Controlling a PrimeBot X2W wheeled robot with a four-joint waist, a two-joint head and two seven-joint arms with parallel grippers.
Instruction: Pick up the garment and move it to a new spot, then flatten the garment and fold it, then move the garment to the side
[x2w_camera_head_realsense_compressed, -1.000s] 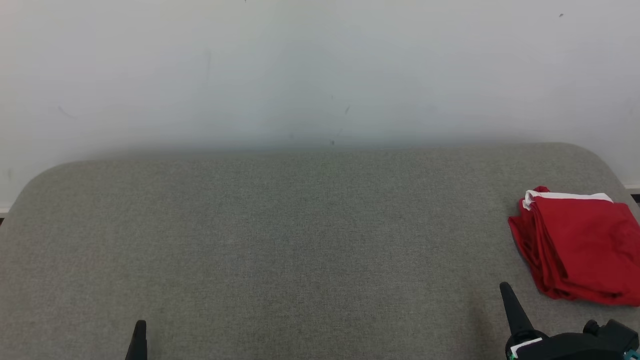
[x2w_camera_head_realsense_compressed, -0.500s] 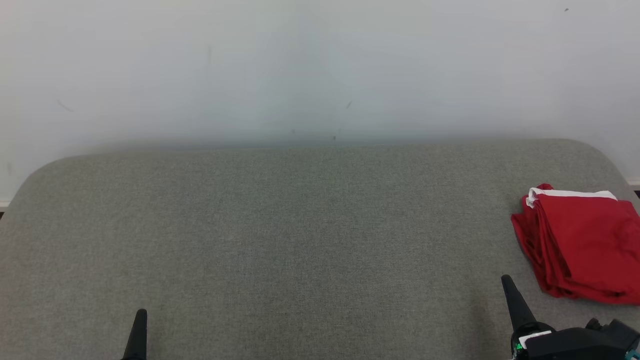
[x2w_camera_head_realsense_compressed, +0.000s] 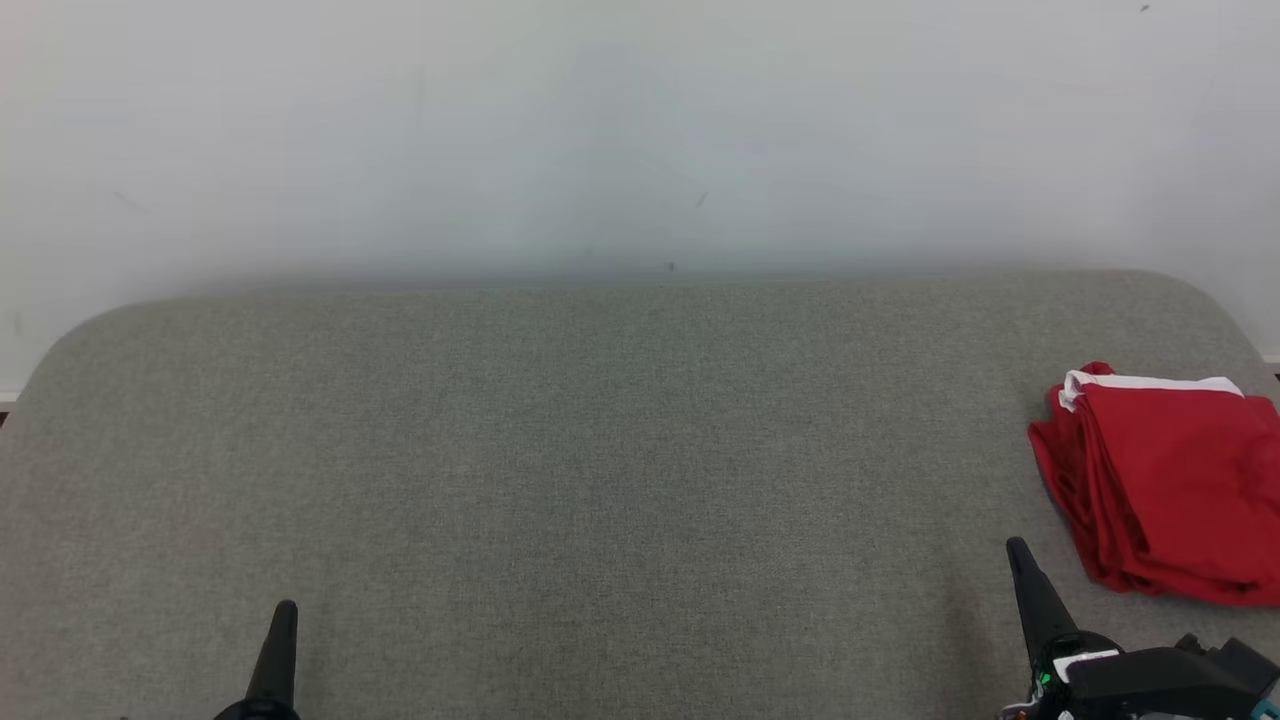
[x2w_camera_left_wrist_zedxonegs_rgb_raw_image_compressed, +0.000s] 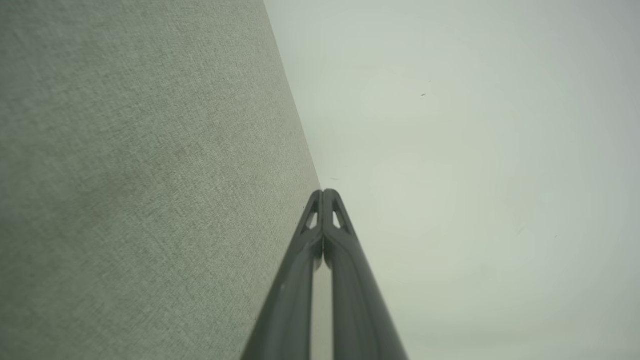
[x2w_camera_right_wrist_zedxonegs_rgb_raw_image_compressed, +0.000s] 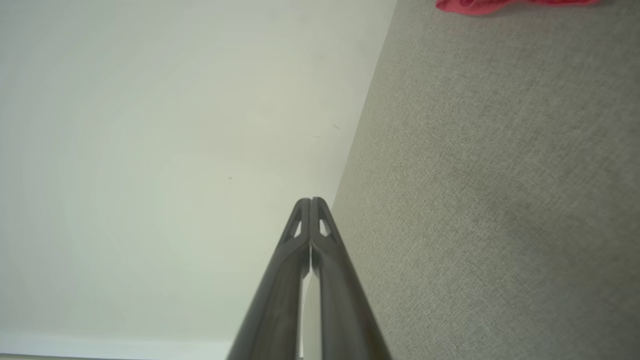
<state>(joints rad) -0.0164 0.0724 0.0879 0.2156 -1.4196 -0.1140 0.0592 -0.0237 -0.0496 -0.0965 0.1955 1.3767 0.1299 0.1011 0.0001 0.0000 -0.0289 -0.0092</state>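
The garment (x2w_camera_head_realsense_compressed: 1170, 490) is red with a white band, folded into a compact stack at the far right of the grey fabric surface (x2w_camera_head_realsense_compressed: 600, 480). Its edge also peeks in at the top of the right wrist view as a red garment (x2w_camera_right_wrist_zedxonegs_rgb_raw_image_compressed: 500, 5). My right gripper (x2w_camera_head_realsense_compressed: 1018, 550) is shut and empty, low at the right, a short way left of the garment's near corner. My left gripper (x2w_camera_head_realsense_compressed: 287, 610) is shut and empty at the lower left. Both wrist views show the fingertips pressed together: left gripper (x2w_camera_left_wrist_zedxonegs_rgb_raw_image_compressed: 323, 192), right gripper (x2w_camera_right_wrist_zedxonegs_rgb_raw_image_compressed: 310, 200).
A plain white wall (x2w_camera_head_realsense_compressed: 640, 130) rises behind the grey surface. The surface has rounded far corners at left and right, and the garment lies close to its right edge.
The whole head picture has drifted a little, so the camera has moved. Both gripper tips show slightly higher in the view. The garment lies as before.
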